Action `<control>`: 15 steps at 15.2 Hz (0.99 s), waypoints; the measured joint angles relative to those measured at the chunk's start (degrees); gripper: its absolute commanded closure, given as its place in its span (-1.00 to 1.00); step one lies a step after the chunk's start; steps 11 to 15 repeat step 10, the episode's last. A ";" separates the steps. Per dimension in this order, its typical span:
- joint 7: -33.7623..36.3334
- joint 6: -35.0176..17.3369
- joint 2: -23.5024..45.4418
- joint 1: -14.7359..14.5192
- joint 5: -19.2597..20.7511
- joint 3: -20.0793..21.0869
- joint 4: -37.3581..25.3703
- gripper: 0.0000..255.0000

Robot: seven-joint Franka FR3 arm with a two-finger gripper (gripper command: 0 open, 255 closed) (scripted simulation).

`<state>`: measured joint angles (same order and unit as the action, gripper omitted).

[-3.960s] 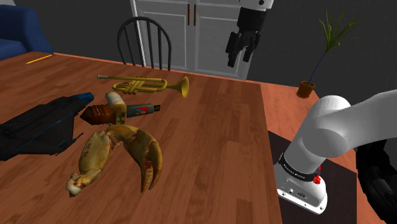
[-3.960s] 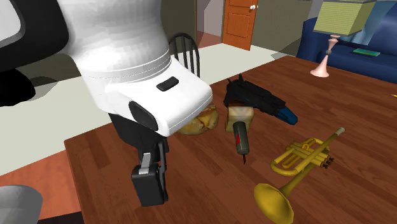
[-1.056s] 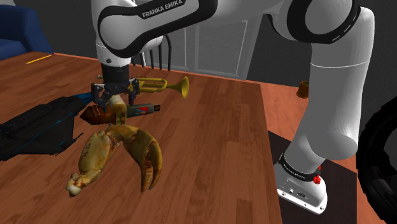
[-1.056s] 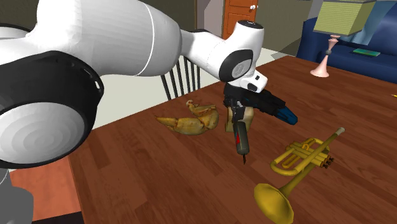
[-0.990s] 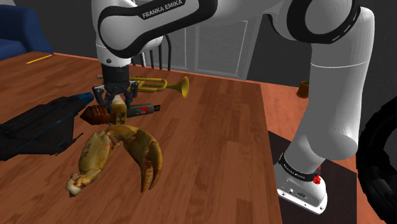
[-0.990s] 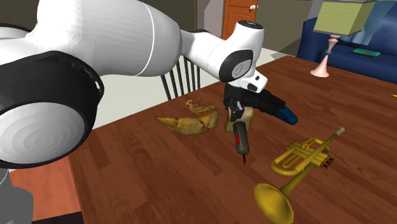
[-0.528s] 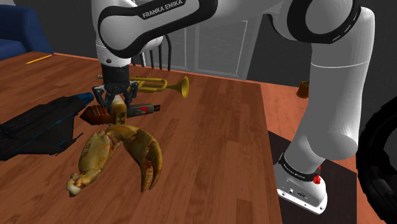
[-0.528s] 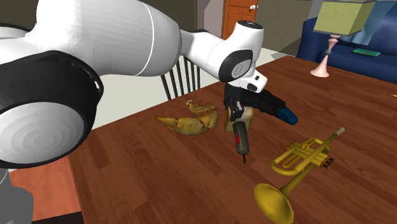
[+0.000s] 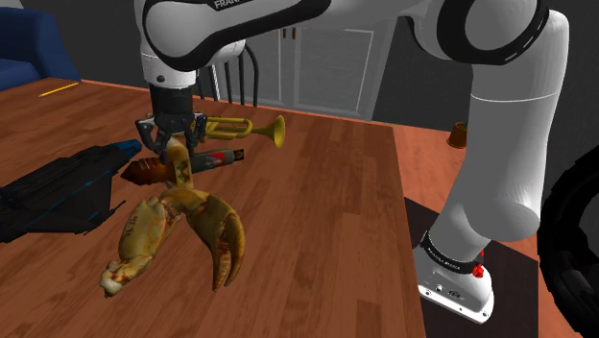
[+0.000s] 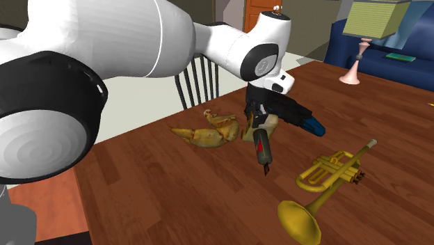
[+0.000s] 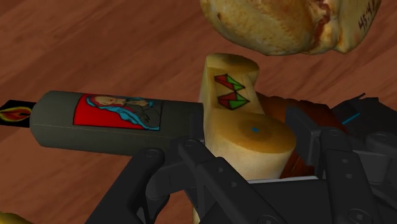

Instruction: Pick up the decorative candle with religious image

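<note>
The candle (image 11: 108, 121) is a dark grey cylinder with a red label that carries a painted figure, and a small flame picture sits at its far end. It lies on its side on the brown table (image 9: 326, 211), in the middle part, well apart from the edge beside the robot's stand. We cannot tell if it rests flat on the table. Its near end touches a tan block (image 11: 238, 95) with red and green triangles on top.

The gripper (image 11: 254, 149) is clenched on this tan block: the block sits clasped between the two black fingers, and one finger lies against the candle's near end. We cannot tell if the candle itself is pinched.

A brown object (image 9: 142, 171) is just beside the block. A large crab claw (image 9: 178, 235) lies near the candle, and a golden trumpet (image 9: 226, 128) lies on the candle's other side. A black object with blue marks (image 9: 58, 187) lies further toward the shoulder view's left.
</note>
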<state>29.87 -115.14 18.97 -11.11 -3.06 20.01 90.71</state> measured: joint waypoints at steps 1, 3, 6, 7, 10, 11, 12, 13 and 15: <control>0.14 0.67 -0.01 -0.07 0.04 0.02 -0.67 1.00; 0.24 2.32 0.13 -0.09 0.11 0.01 -2.46 1.00; 0.49 4.41 -0.42 -0.11 0.03 0.08 -4.06 1.00; 0.71 5.07 -0.32 -0.24 0.11 0.12 -4.84 1.00; 0.88 7.06 -0.35 -0.29 0.14 0.15 -6.81 1.00; 0.88 7.06 -0.35 -0.29 0.14 0.15 -6.81 1.00; 0.88 7.06 -0.35 -0.29 0.14 0.15 -6.81 1.00; 0.88 7.06 -0.35 -0.29 0.14 0.15 -6.81 1.00; 0.88 7.06 -0.35 -0.29 0.14 0.15 -6.81 1.00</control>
